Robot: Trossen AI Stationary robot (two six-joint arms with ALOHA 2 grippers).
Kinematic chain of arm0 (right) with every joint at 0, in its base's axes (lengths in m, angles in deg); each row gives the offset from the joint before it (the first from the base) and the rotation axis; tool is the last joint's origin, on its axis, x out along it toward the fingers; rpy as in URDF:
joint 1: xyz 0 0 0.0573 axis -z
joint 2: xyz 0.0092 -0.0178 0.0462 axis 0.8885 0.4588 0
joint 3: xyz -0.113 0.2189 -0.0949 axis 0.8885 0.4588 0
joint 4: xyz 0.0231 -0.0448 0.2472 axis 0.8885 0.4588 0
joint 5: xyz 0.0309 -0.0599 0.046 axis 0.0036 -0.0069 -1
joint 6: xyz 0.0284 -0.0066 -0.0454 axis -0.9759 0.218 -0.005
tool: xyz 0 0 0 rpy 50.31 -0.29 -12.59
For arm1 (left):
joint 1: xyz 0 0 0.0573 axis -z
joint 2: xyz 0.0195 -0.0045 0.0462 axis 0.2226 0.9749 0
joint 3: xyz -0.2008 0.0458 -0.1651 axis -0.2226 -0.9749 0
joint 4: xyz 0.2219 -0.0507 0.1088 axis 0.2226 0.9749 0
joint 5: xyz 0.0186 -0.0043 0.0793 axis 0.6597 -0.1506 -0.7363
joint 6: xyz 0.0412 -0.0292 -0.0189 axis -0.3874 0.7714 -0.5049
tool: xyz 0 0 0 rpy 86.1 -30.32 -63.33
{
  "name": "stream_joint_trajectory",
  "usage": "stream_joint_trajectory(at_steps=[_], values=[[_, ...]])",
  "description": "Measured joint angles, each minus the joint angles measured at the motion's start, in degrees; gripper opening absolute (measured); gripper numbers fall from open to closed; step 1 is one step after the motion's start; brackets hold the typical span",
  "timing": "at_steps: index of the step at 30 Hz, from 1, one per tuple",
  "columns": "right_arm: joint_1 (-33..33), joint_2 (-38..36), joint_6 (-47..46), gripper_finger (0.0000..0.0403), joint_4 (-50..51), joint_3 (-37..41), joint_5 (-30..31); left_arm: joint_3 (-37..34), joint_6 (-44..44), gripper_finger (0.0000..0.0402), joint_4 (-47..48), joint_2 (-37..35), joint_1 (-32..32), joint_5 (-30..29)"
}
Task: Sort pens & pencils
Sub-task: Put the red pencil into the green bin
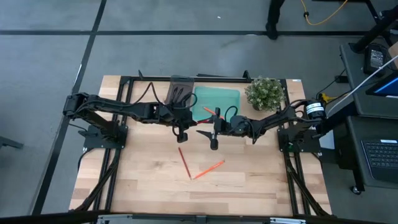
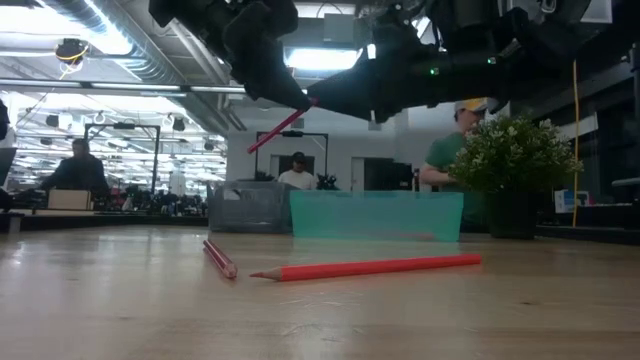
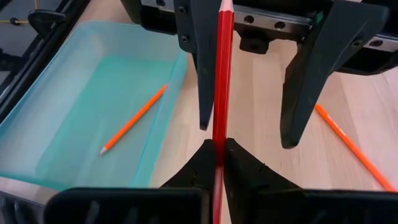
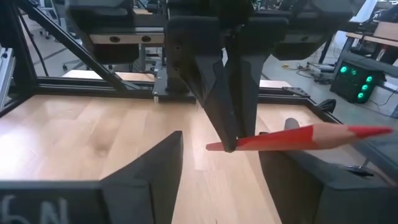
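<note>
Pencil (image 3: 222, 74) sits clamped in the left gripper (image 3: 217, 163), its long axis crossing between the right gripper's (image 4: 217, 180) spread fingers; teal tray (image 3: 74, 81) lies just beside.

The pale wooden worktop (image 1: 143, 186) carries two loose pencils (image 1: 208, 169) near its middle, one red and one orange, their ends close together. At the far edge sit a grey tray (image 1: 180, 90), a teal tray (image 1: 217, 101) just beside it, and a small potted plant (image 1: 265, 93).

Grey floor (image 1: 155, 18), bright ceiling lights (image 2: 40, 15), distant desks (image 2: 70, 200)
</note>
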Motion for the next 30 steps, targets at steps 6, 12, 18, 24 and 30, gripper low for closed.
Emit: stream_joint_trajectory(at_steps=[6,12,18,24,30], values=[[0.0,-0.1,0.6,0.0207,-0.2,0.0,-0.2,0.0,0.0,0.0014,0.4,0.0,0.0,1.5],[0.0,-0.1,0.5,0.0196,0.1,0.0,-0.2,0.0,0.0,0.0014,0.4,0.0,-0.1,1.7],[0.0,-0.1,0.5,0.0144,0.3,0.0,0.0,0.0,0.3,0.0014,1.6,0.0,-0.1,2.2],[1.1,-0.1,0.0,0.0062,0.4,0.0,-0.2,0.0,0.6,0.0014,1.8,0.0,-0.1,2.7],[2.5,-0.1,-2.7,0.0023,0.5,0.0,-5.2,0.0,0.6,0.0014,2.2,0.0,-0.1,2.9]])
